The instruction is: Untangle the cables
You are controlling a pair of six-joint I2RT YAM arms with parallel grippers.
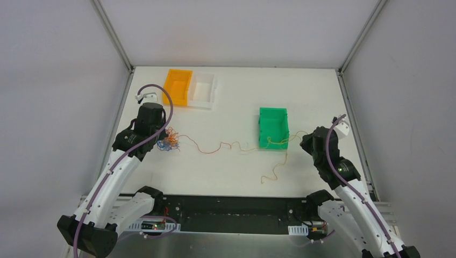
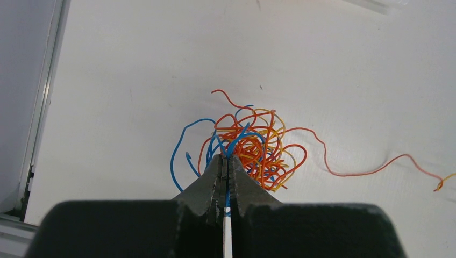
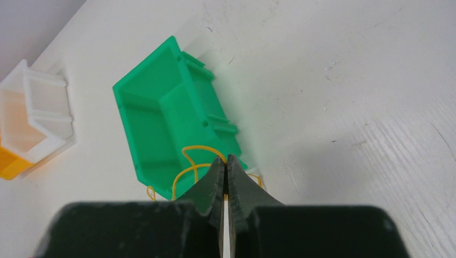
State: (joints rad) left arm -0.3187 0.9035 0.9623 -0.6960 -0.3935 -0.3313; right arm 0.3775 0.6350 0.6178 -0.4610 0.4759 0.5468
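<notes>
A tangle of thin blue, orange-red and yellow cables point(image 1: 170, 141) lies on the white table at the left; it fills the middle of the left wrist view point(image 2: 255, 144). My left gripper point(image 1: 160, 137) is at its near edge, shut point(image 2: 227, 157) on a blue cable point(image 2: 228, 200). An orange-red strand point(image 1: 207, 150) trails right from the tangle point(image 2: 365, 173). My right gripper point(image 1: 302, 143) is shut point(image 3: 226, 159) on a yellow cable point(image 3: 188, 172) that loops over the near end of a green bin point(image 3: 156, 107). The yellow cable point(image 1: 275, 173) also trails down on the table.
The green bin point(image 1: 273, 128) stands right of centre. An orange bin point(image 1: 178, 86) and a white bin point(image 1: 205, 90) stand side by side at the back left; both show at the left edge of the right wrist view point(image 3: 37, 110). Metal frame rails run along both table sides.
</notes>
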